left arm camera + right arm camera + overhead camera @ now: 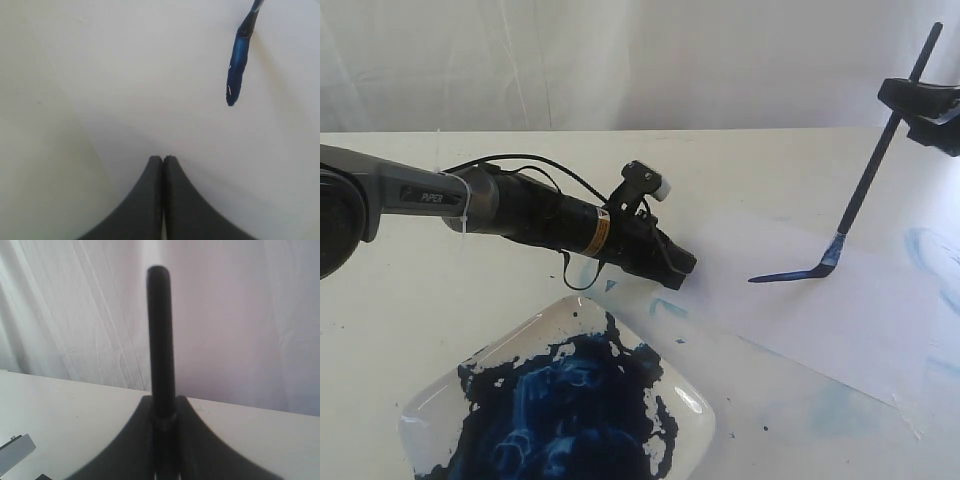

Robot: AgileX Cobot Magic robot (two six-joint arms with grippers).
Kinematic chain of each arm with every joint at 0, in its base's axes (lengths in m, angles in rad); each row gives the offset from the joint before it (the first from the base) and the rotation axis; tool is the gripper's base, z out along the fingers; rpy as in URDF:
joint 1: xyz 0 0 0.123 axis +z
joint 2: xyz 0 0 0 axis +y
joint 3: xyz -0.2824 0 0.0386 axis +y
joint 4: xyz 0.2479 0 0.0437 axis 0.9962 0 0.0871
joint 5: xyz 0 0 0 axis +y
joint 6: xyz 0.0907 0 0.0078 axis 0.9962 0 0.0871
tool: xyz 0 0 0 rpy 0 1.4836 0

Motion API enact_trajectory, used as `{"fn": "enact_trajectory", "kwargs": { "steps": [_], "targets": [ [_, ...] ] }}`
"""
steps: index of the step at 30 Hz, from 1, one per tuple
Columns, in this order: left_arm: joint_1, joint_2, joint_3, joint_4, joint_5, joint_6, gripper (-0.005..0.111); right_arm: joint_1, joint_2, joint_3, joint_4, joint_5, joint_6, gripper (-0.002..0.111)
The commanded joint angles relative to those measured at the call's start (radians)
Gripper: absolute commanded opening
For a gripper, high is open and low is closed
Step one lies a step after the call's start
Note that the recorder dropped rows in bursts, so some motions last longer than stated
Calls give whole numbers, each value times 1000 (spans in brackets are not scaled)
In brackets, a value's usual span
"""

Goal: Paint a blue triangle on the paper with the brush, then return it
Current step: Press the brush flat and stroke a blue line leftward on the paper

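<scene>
Gripped long black-handled paintbrush (865, 185) w/ R gripper (920, 105), bristles on thin white paper sheet (840, 330). Laid one dark blue stroke (780, 277); other sides + return pending. Found L gripper (163, 160) clenched, empty, near sheet's left edge.

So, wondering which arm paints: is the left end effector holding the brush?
No, the left end effector is shut on nothing; the right end effector grips the brush.

The paper (820, 310) is seen as a thin, matt white sheet on a smooth, matt cream table (470, 300). The brush (871, 165) is finished with a matt black handle, and its bristles are coated wet and glossy blue. The dish (695, 405) is made of white, glossy material, and the backdrop (570, 60) is formed of creased white cloth.
</scene>
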Motion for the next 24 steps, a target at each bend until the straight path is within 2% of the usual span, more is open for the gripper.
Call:
{"fn": "enact_trajectory", "kwargs": {
  "steps": [1, 13, 20, 23, 24],
  "targets": [
    [3, 1, 1, 19, -1, -4, 0, -5, -3, 3, -6, -11, -11, 0],
    [3, 1, 1, 19, -3, -4, 0, -5, -119, 3, -12, -11, 51, 0],
    [3, 1, 1, 19, -11, -4, 0, -3, -254, 3, -85, -11, 108, 0],
    [3, 1, 1, 19, -11, -4, 0, 41, -307, 8, -100, -8, 180, 0],
    [3, 1, 1, 19, -11, -4, 0, 85, -328, 26, -98, 46, 177, 0]
  ]
}}
